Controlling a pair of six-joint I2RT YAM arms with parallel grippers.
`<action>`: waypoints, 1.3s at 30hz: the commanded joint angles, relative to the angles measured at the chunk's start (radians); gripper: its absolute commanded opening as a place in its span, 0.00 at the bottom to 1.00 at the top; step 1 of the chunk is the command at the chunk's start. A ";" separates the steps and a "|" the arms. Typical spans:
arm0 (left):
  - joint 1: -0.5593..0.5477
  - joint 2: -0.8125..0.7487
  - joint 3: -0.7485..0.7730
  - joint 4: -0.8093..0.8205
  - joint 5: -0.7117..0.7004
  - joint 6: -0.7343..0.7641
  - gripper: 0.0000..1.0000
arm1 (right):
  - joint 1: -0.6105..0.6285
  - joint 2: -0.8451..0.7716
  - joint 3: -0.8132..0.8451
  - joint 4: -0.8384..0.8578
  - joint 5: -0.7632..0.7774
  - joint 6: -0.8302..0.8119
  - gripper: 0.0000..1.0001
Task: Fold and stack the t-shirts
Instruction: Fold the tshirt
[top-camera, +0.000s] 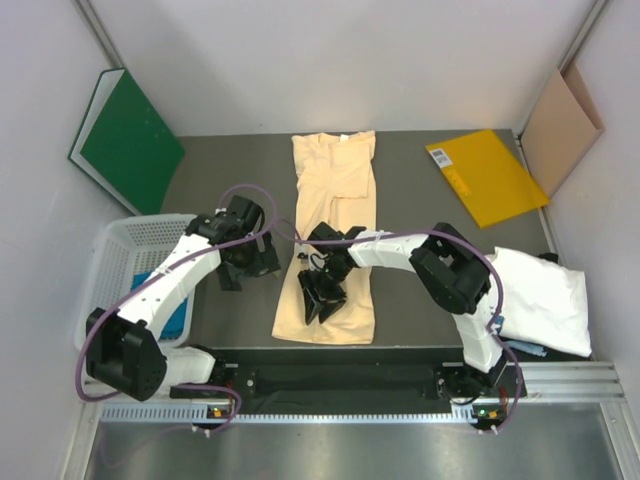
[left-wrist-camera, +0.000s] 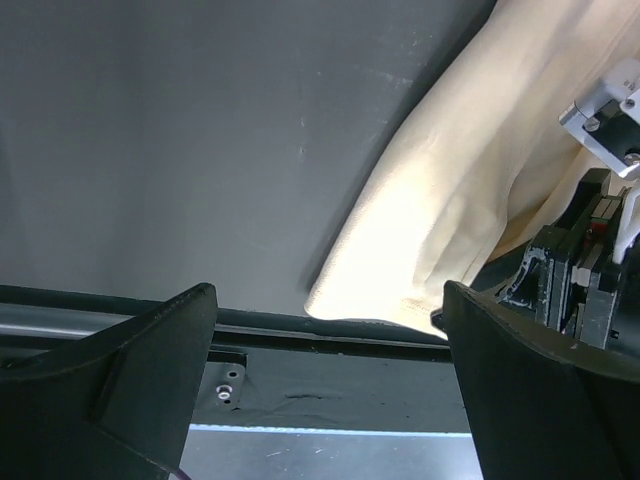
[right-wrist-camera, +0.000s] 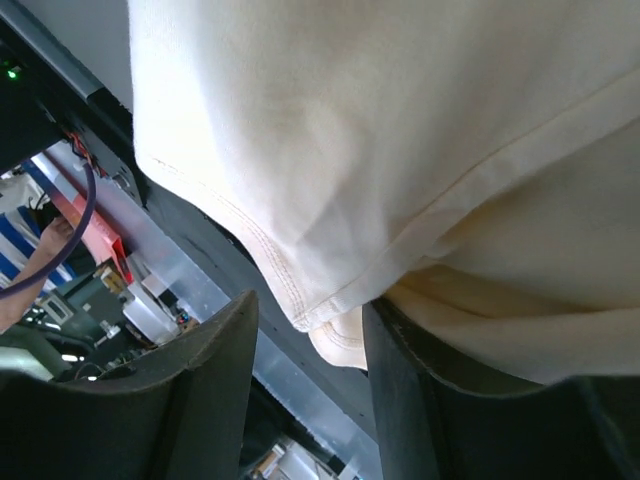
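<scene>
- The peach t-shirt (top-camera: 335, 190) lies flat mid-table, with its long axis running top to bottom of the frame. The right end effector (top-camera: 322, 299) is right over its lower half, so that arm's clearly nearer.
- Its fingers (right-wrist-camera: 190, 400) are close together with the hem corner between them, but I can't tell if it's actually clamped.
- The left end effector (top-camera: 248, 270) is spread wide and empty, over bare table (top-camera: 410, 210) just left of the shirt.
- Count: three t-shirts. That's the peach one, a white one (top-camera: 540, 295) at the right, and a teal one (top-camera: 170, 315) in the basket (top-camera: 130, 235) at the left.

Tally: 3 t-shirts, 3 folders, 1 basket, 2 arms.
Shirts: 1 peach t-shirt (top-camera: 335, 175), 1 white t-shirt (top-camera: 545, 295), 1 blue t-shirt (top-camera: 175, 318). Folders: 1 green folder (top-camera: 128, 140), 1 yellow folder (top-camera: 487, 176), 1 tan folder (top-camera: 560, 128). 1 white basket (top-camera: 110, 250). Left arm (top-camera: 170, 280) + right arm (top-camera: 450, 270).
</scene>
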 joint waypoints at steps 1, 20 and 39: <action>0.002 0.015 0.012 0.010 -0.015 -0.006 0.99 | 0.000 0.043 0.054 0.027 0.019 -0.030 0.46; 0.002 0.064 0.009 0.052 0.002 -0.011 0.99 | -0.014 -0.115 0.063 -0.141 0.042 -0.079 0.05; 0.001 0.122 0.009 0.107 0.042 -0.006 0.99 | -0.026 -0.156 0.005 -0.239 0.072 -0.134 0.39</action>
